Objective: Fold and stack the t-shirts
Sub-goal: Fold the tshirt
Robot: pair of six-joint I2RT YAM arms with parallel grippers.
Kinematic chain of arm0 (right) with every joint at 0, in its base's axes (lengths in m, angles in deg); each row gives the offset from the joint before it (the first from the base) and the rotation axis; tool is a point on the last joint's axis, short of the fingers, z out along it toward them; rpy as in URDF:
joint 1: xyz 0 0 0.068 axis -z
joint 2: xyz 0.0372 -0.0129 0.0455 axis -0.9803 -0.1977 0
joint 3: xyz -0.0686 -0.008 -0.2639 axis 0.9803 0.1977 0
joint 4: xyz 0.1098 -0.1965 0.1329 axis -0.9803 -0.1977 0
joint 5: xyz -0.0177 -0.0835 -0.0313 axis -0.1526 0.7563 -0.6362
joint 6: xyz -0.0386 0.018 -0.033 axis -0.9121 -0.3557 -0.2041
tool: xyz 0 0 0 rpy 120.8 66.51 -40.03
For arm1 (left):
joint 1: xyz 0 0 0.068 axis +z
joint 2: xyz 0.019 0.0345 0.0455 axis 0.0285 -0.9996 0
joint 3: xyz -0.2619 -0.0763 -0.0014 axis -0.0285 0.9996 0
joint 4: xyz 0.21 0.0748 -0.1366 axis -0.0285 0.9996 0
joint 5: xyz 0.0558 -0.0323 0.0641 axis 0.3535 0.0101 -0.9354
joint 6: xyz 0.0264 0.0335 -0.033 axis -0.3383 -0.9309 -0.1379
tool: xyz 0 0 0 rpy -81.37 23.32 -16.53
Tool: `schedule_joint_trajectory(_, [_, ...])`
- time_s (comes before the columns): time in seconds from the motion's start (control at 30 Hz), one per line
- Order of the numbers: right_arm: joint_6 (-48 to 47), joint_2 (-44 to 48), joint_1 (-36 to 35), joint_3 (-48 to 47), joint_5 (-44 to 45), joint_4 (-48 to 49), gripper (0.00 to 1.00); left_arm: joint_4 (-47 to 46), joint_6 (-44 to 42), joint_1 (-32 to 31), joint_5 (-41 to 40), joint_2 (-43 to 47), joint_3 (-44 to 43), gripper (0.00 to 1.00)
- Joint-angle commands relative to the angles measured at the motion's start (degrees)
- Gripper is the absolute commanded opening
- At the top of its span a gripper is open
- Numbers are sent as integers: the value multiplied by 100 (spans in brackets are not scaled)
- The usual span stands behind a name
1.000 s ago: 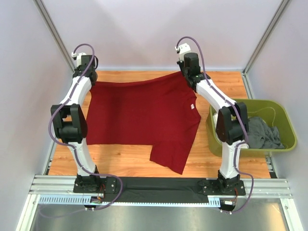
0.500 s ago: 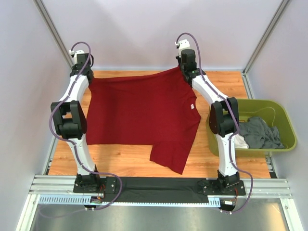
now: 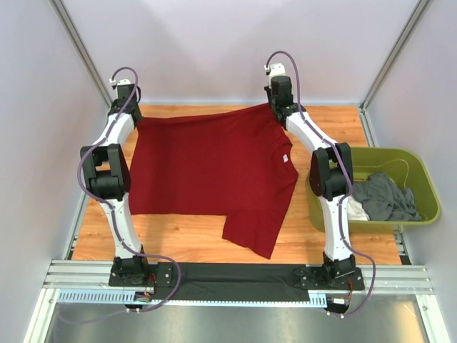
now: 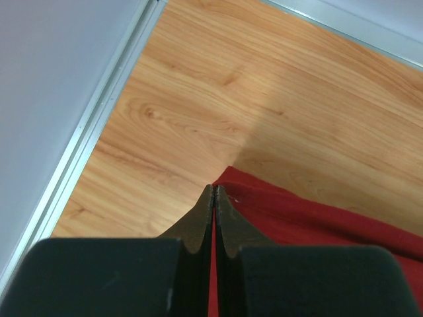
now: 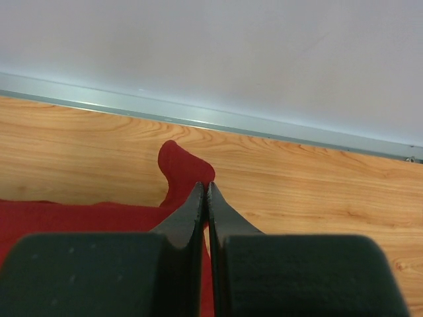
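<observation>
Spread on wooden table: dark red t-shirt, sleeve trailing toward 5 o'clock. At 11 o'clock, left gripper pinched tight on far corner of cloth. At 1 o'clock, right gripper clamped on far edge, red tip poking past fingers. At 3 o'clock, green tub holding grey t-shirt and white t-shirt.

Bright even light, soft shadows

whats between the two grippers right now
The red shirt: its far edge runs from left gripper to right gripper, both shut on it. Seen in the top view.
</observation>
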Motion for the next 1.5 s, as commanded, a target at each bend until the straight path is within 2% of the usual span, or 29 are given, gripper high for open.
schedule_joint_trajectory(0.0, [349,59,115,-131,-18,177,0,-376,-27,201,302,-23,-196,0])
schedule_joint_trajectory(0.43, [394,314,133,326,88,107,0,-420,-124,395,830,-129,-91,0])
schedule_joint_trajectory(0.73, [446,788,133,1020,18,-61,0,-341,-308,421,673,108,243,0])
schedule_joint_trajectory(1.07, [649,1271,132,1539,-131,-394,0,-420,-554,448,558,565,1016,0])
schedule_joint_trajectory(1.47, [912,1597,115,2022,-413,-878,0,-315,-818,456,233,671,1114,0])
